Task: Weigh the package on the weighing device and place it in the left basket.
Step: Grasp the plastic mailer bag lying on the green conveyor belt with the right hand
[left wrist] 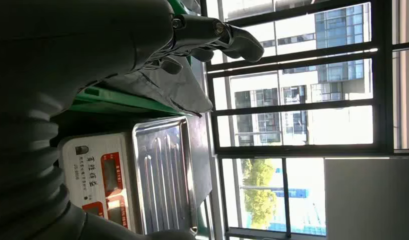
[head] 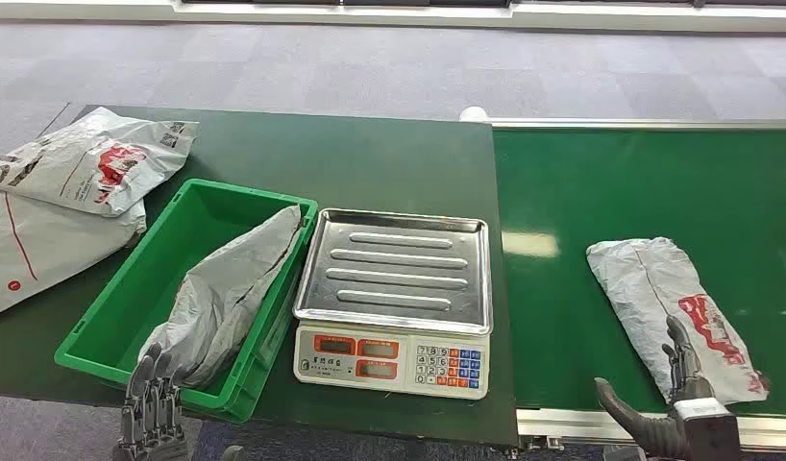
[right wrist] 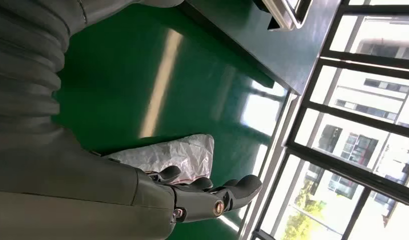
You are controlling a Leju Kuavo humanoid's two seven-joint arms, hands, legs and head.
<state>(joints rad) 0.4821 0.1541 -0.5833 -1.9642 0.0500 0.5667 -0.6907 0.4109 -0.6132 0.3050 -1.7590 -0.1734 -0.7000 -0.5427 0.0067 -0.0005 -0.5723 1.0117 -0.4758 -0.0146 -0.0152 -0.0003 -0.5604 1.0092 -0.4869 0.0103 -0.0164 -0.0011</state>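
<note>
Grey package (head: 673, 309): lies flat on the green conveyor belt (head: 639, 192) at about 4 o'clock in the head view, a red print near its close end, well apart from the scale.
Scale (head: 394, 300): sits on the dark green table (head: 370, 158) just left of the belt; its steel tray (head: 397, 271) is bare, its keypad faces the robot.
Basket (head: 130, 307): green, touching or just beside the scale at its 9 o'clock; 1 grey bag (head: 226, 293) leans inside against the wall nearest the scale.
Other bags (head: 67, 192): 2 white mailers with red print overlap on the table at 10 o'clock from the basket.
Right hand (head: 682, 408): low at 5 o'clock, at the package's close end; fingers apart, thumb out to the side. The fingers seem to rest on the wrapper, though contact is hard to judge.
Left hand (head: 154, 413): at 7 o'clock by the basket's near rim, fingers spread, holding nothing.
</note>
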